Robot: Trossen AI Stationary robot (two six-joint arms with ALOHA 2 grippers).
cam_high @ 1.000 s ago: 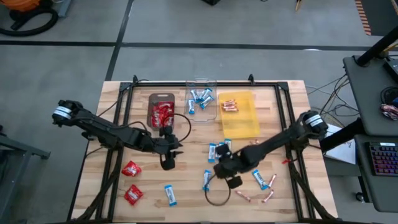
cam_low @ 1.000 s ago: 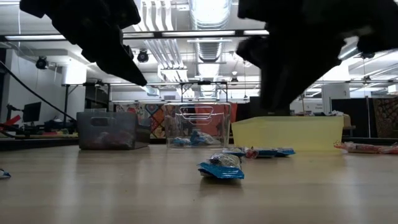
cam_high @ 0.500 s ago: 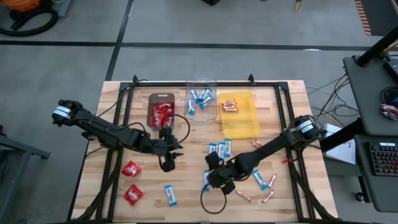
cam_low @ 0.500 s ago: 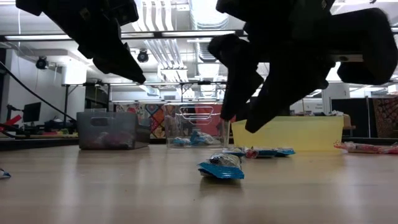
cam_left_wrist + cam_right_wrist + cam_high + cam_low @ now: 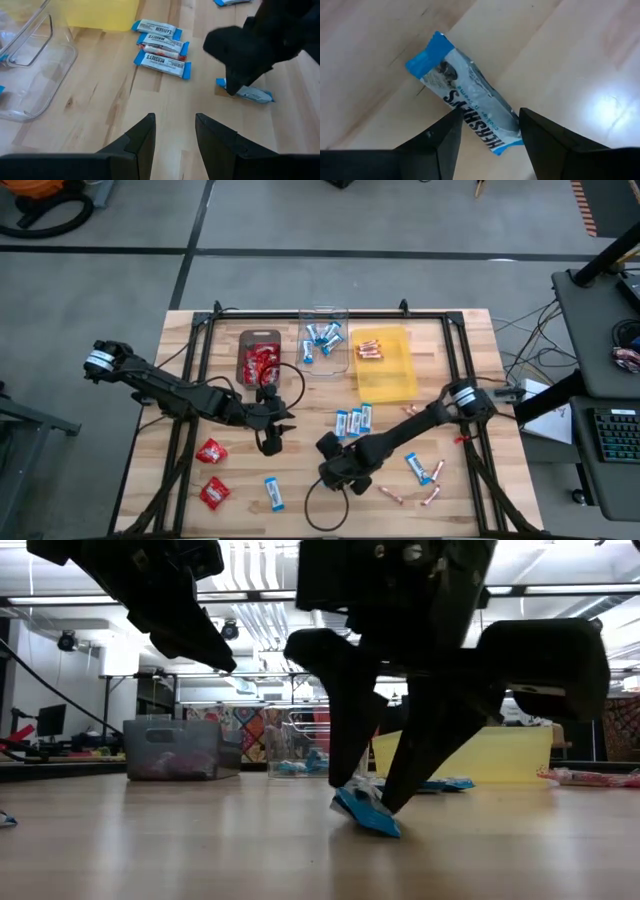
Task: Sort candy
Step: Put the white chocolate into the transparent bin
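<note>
My right gripper (image 5: 333,470) stands open near the table's middle front, pointing steeply down. Its fingers straddle a blue-and-white candy bar (image 5: 465,105) that lies flat on the wood, seen also in the low view (image 5: 365,815). My left gripper (image 5: 270,442) hangs open over bare wood to the left, with nothing between its fingers (image 5: 145,137). More candy lies loose on the table: red packets (image 5: 211,451), blue-and-white bars (image 5: 355,420) and thin copper sticks (image 5: 390,495). My right gripper comes at the bar from above, one finger (image 5: 445,135) on each long side of it near one end (image 5: 502,135), and lies across it. Whether the fingers touch the wrapper, I cannot tell. The bar rests on the table.
At the table's far side stand a dark tray (image 5: 260,340) with red packets, a clear tray (image 5: 325,315) with blue bars and a yellow tray (image 5: 390,385) with copper sticks. A black frame (image 5: 450,360) runs round the table. A cable loop (image 5: 322,510) hangs below the right arm.
My right gripper has gone toward the table's left edge and down onto the blue-and-white bar, rolling about its own axis and opening on the way. Its fingers now reach the table on either side of the bar. My left arm has kept still.
</note>
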